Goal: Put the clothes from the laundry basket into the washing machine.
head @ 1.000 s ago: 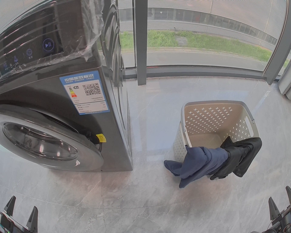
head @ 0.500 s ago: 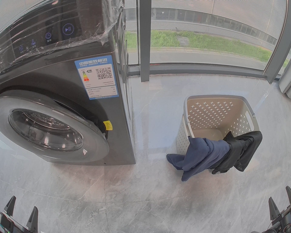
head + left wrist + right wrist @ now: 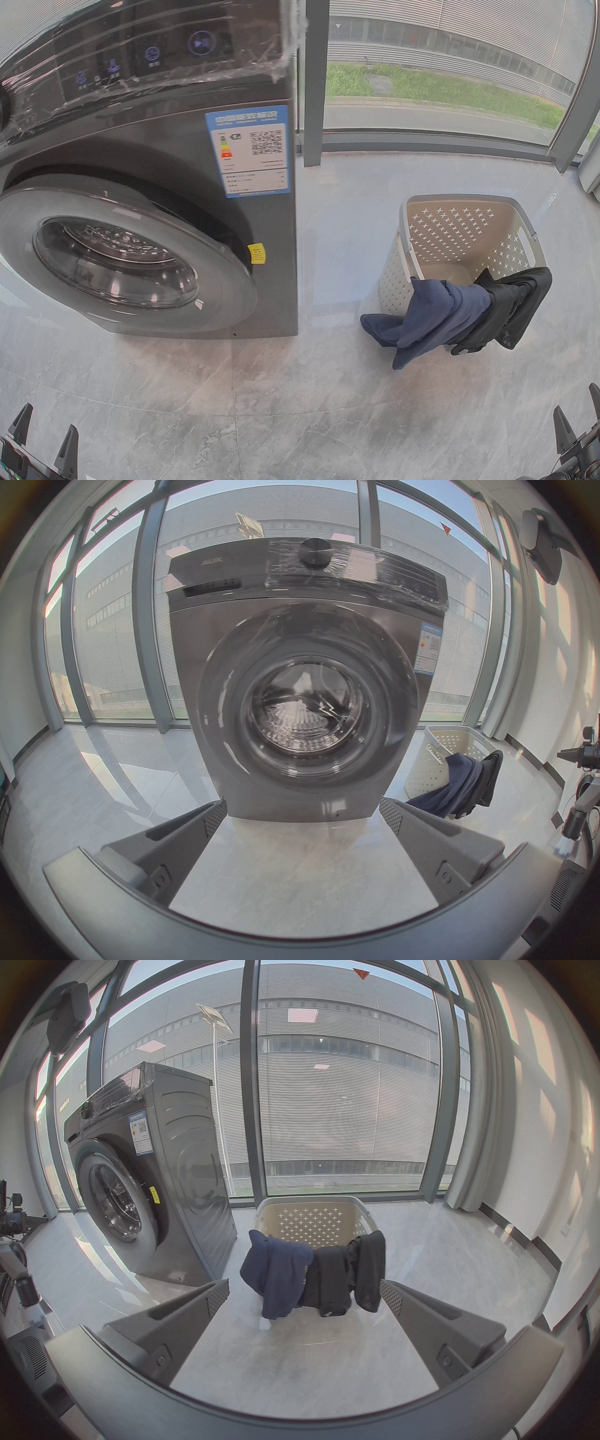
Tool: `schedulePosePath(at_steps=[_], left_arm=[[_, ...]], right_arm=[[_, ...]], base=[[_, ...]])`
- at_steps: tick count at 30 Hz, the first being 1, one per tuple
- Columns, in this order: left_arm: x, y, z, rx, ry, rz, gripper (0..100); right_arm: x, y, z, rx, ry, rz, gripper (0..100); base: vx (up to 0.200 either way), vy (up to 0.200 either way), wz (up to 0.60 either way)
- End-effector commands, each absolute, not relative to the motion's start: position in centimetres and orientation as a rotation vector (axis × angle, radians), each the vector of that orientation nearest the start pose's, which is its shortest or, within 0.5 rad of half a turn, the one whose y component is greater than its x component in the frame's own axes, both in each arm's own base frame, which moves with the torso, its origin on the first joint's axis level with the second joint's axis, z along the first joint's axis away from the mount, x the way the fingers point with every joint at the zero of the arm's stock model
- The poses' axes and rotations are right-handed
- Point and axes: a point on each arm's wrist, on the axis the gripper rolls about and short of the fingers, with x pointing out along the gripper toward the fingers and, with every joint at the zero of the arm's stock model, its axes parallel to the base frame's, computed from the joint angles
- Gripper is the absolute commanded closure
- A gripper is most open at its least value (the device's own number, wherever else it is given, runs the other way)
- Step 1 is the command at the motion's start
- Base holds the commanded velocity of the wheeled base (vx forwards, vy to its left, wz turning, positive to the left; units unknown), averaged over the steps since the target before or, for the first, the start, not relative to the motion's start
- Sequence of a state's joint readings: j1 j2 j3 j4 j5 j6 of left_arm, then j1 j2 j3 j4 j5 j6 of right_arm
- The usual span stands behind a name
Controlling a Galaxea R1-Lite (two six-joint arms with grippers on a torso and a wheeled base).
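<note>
While both arms sit low at the near edge of the floor (image 3: 312, 406), the clothes are draped over the near rim of the laundry basket (image 3: 465, 200). A navy garment (image 3: 437, 312) hangs over the rim's corner nearest the washing machine (image 3: 187, 156), its lower end trailing onto the floor. A black garment (image 3: 512, 306) hangs just beside it, touching it, on the side away from the machine. What can be seen of the basket's inside is bare.

The basket stands upright on the floor beside the machine, apart from it, nearer the window (image 3: 437, 75) edge of the floor than the arms.

The machine's round glass door (image 3: 119, 262) lies over the drum opening; latch state cannot be told. Clear plastic film covers the control panel. There is an energy label (image 3: 250, 150) at the front's upper corner and a yellow sticker (image 3: 256, 253) below it.

Left end effector (image 3: 45, 431): released, nothing between the fingers, facing the machine door. Right end effector (image 3: 578, 415): released, empty, facing the basket and clothes, well apart from them.
</note>
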State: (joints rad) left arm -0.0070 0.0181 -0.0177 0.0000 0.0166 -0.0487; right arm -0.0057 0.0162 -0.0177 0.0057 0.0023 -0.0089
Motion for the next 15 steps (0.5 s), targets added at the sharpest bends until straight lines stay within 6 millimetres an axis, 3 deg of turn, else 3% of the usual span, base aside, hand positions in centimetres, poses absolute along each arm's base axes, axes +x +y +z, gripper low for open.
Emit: schedulePosePath(at_steps=[1, 12, 15], left_arm=[[-2.23, 0.05, 7.61, -0.049, 0.006, 0.011, 0], [-2.23, 0.05, 7.61, -0.049, 0.006, 0.011, 0], [-2.23, 0.05, 7.61, -0.049, 0.006, 0.011, 0]], right_arm=[[-2.26, 0.02, 7.54, -0.009, 0.009, -0.001, 0], [-2.26, 0.02, 7.54, -0.011, 0.009, 0.000, 0], [-2.26, 0.02, 7.54, -0.011, 0.009, -0.001, 0]], base=[[0.000, 0.200, 0.00], [0.000, 0.200, 0.00], [0.000, 0.000, 0.00]])
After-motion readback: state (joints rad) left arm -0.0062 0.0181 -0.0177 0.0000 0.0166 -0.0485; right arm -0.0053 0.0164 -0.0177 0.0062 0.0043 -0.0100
